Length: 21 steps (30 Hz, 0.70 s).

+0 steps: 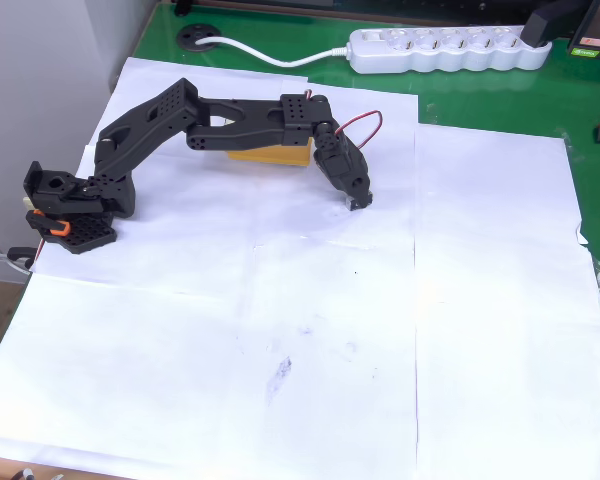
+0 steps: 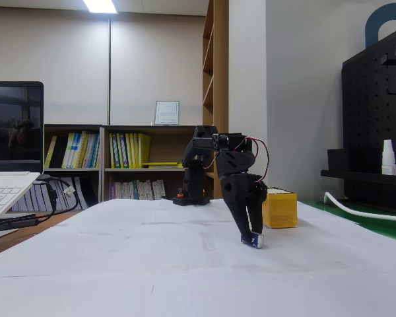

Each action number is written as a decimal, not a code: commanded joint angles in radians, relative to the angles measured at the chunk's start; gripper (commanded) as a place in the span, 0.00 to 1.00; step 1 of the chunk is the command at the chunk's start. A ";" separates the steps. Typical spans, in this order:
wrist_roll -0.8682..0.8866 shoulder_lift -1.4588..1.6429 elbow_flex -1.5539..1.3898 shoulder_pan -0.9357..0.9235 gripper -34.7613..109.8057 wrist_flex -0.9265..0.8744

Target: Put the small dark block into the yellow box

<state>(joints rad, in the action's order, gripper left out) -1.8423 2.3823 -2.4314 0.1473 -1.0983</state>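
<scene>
One small dark block [image 2: 256, 240] is seen pinched in the claw [image 2: 252, 236] low over the paper-covered surface [image 1: 380, 330], right of the one yellow box [image 2: 280, 209], so it could probably get dropped or knocked out against the box's rim if swung over too low.

Small dark block [image 2: 256, 240]: tiny, dark with a pale silvery face, low over the white paper, pinched at the fingertips. Yellow box [image 2: 279, 209]: mustard sides, standing upright on the paper just behind, partly under the arm in the overhead view [image 1: 270, 155].
</scene>
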 commanded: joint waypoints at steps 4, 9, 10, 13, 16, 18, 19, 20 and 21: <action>0.046 -0.124 -0.055 0.017 0.24 -0.014; 0.126 -0.186 -0.051 0.023 0.24 -0.086; 0.141 -0.199 -0.049 0.026 0.24 -0.100; 0.172 -0.264 -0.031 0.040 0.24 -0.115; 0.196 -0.377 0.012 0.055 0.24 -0.120; 0.212 -0.457 0.026 0.064 0.24 -0.135; 0.218 -0.497 0.031 0.069 0.24 -0.141; 0.227 -0.534 0.037 0.072 0.24 -0.146; 0.235 -0.571 0.040 0.074 0.24 -0.150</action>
<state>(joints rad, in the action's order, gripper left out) -1.6183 2.0341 -2.3746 0.2025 -1.2333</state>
